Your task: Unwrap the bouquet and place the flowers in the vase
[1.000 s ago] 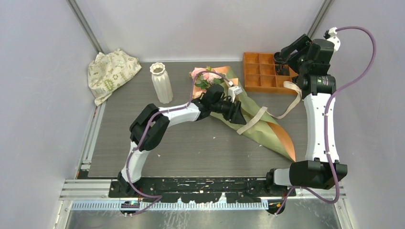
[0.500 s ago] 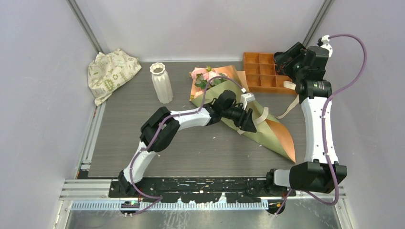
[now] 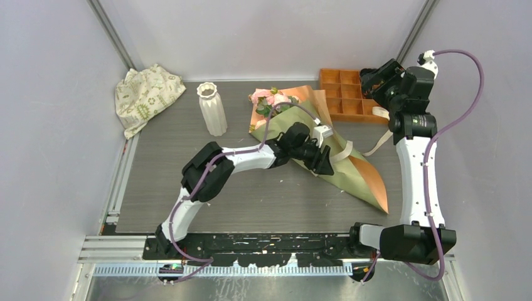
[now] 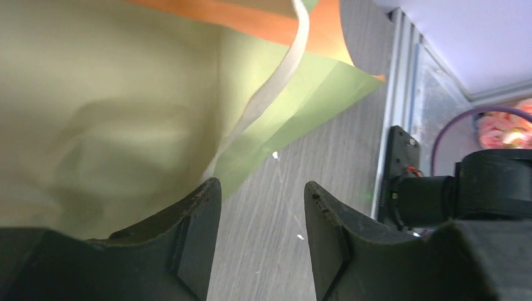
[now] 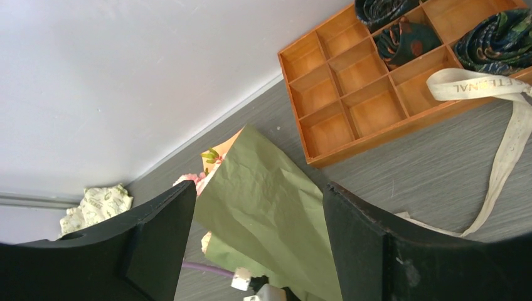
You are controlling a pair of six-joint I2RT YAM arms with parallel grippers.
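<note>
The bouquet (image 3: 351, 172) lies slantwise on the table, its olive-green paper (image 5: 270, 194) outermost with orange lining (image 4: 263, 19) showing at the edges. Pink flowers (image 3: 266, 99) poke out at its far left end. The cream ribbon (image 3: 379, 139) lies loose, one end draped on the orange tray. My left gripper (image 3: 325, 164) hovers low over the cone's middle, open, with bare table and the paper's edge between its fingers (image 4: 260, 188). Raised above the tray, my right gripper (image 3: 371, 78) is open and empty (image 5: 260, 191). The white ribbed vase (image 3: 212, 110) stands upright left of the flowers.
An orange compartment tray (image 3: 344, 94) with rolled dark ties (image 5: 495, 31) sits at the back right. A cream patterned cloth bag (image 3: 145, 94) lies in the back left corner. The table's metal edge rail (image 4: 401, 94) runs close beyond the cone's tip.
My left arm has shifted slightly rightward and down, staying over the cone's middle. The right wrist has shifted slightly toward the front, over the tray; the ribbon's end has settled there.
</note>
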